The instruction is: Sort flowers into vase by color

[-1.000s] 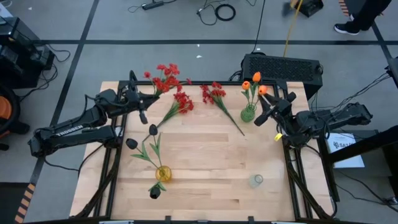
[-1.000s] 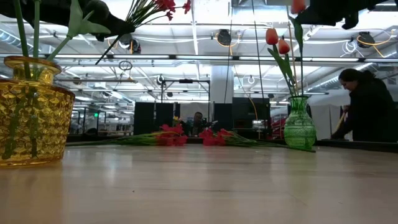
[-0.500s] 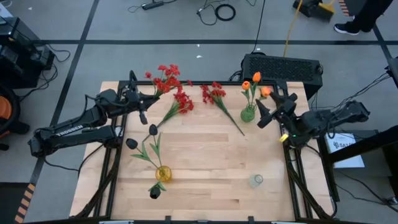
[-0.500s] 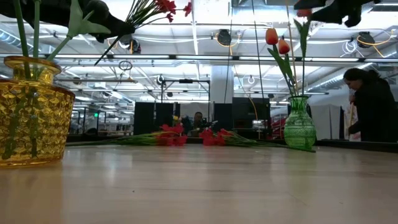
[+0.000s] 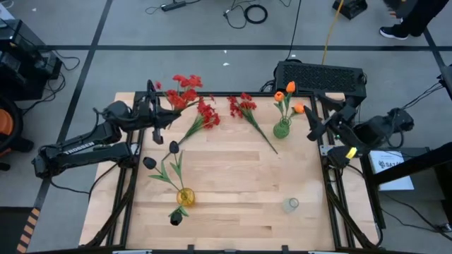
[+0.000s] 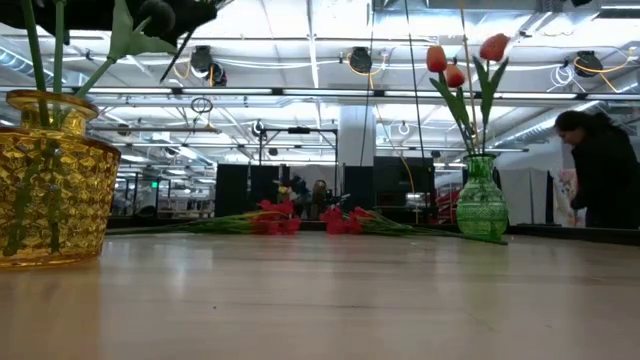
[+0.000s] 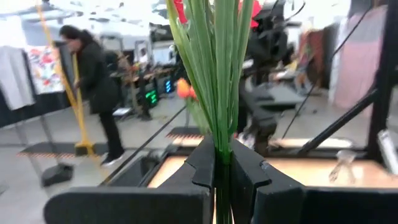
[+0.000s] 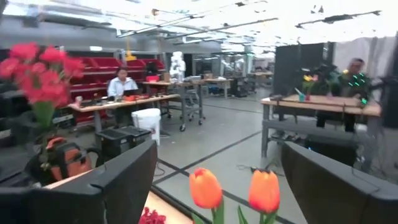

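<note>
Table: wooden top (image 5: pixel 226 176), workshop floor and cables around it.
Left gripper (image 5: pixel 157 111): raised over the table's far left, clenched on a red cluster (image 5: pixel 182 90) by its stems.
Right gripper (image 5: pixel 316 125): jaws spread wide, empty, just beside the green vase (image 5: pixel 282 128) at its right.
Green vase: far right of table, three orange tulips (image 6: pixel 462 62) upright in it.
Yellow vase (image 5: pixel 185 197): near left, holds black tulips (image 5: pixel 162 163).
Red clusters (image 5: pixel 224 113): two more lie flat at the far middle.
Glass (image 5: pixel 291 204): small clear one, near right.
Person (image 6: pixel 600 175): standing behind the table, in the low view's right.
</note>
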`<action>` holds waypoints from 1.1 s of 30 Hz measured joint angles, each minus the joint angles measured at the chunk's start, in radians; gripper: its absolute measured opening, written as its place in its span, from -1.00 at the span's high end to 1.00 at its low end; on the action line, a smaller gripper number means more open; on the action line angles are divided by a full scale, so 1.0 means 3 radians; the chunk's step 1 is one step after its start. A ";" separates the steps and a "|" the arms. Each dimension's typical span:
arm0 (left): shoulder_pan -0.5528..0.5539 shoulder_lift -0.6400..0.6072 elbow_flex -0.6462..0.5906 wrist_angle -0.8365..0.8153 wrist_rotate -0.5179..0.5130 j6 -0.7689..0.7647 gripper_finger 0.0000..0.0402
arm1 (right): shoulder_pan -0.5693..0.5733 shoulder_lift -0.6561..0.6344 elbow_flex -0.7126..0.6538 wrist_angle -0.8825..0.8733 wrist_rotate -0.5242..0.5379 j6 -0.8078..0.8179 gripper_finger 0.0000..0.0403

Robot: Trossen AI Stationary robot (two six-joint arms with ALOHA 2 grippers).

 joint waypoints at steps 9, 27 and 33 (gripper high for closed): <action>-0.0154 0.0131 0.0056 0.0827 0.0260 -0.0441 0.88 | 0.0342 0.0151 0.0198 0.0098 -0.0950 -0.0406 -0.66; -0.1070 0.1184 0.1191 0.0798 0.0340 -0.0306 0.88 | 0.0377 0.1963 0.1182 0.0485 -0.1643 -0.0566 -0.55; -0.1471 0.1354 0.1517 0.0317 0.0198 0.0082 0.88 | -0.0088 0.2377 0.1267 0.0944 -0.2466 -0.0200 -0.55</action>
